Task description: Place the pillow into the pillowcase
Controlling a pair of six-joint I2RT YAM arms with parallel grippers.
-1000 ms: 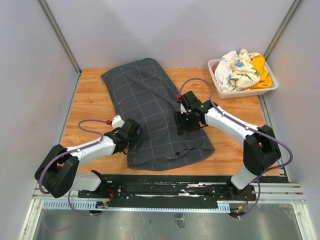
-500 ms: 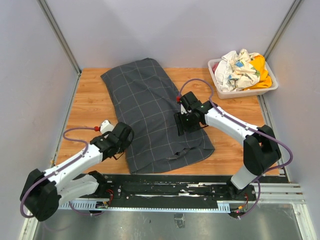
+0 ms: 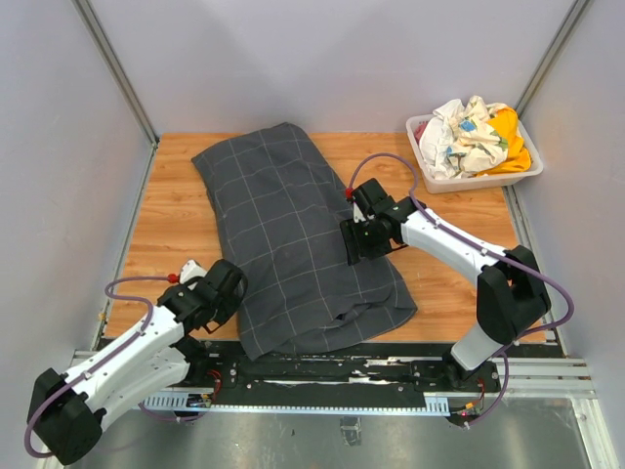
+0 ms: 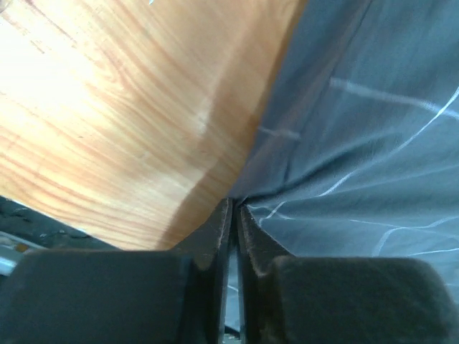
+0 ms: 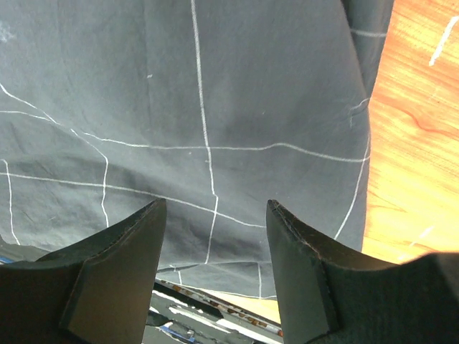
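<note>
Across the middle of the wooden table (image 3: 171, 210) the pillowcase (image 3: 293, 225) is laid out on a slant. One end is up at the far left and the other reaches right to the near edge.

The pillow isn't seen in any view. The case looks flat through the middle, so it might be guessed that the pillow isn't inside, but that can't be confirmed from what's shown.

The left gripper (image 4: 235, 206) is clamped tight on the case's near-left edge. In the wrist view the fabric is bunched into creases that run straight into the pinched fingertips, with bare wood just to the left.

The right gripper (image 5: 215, 211) is parked over the right side of the case with its fingers spread wide and nothing between them. Whether the cloth is touched can't be told.

Off at the far right, a white bin (image 3: 476, 182) full of crumpled cloths (image 3: 474, 132) is left alone, well apart from everything.

Handling-wise, the case is judged to be thin, light and totally limp. Sagging, folding over itself and sliding on the smooth wood should be expected, so no shape will be held unless it's tensioned from two points.

Grabs are best made at the hem or the corners. A pinch mid-panel would likely catch both layers together. The rumpled flap at the near end looks like it could be the opening, though that's only a guess.
</note>
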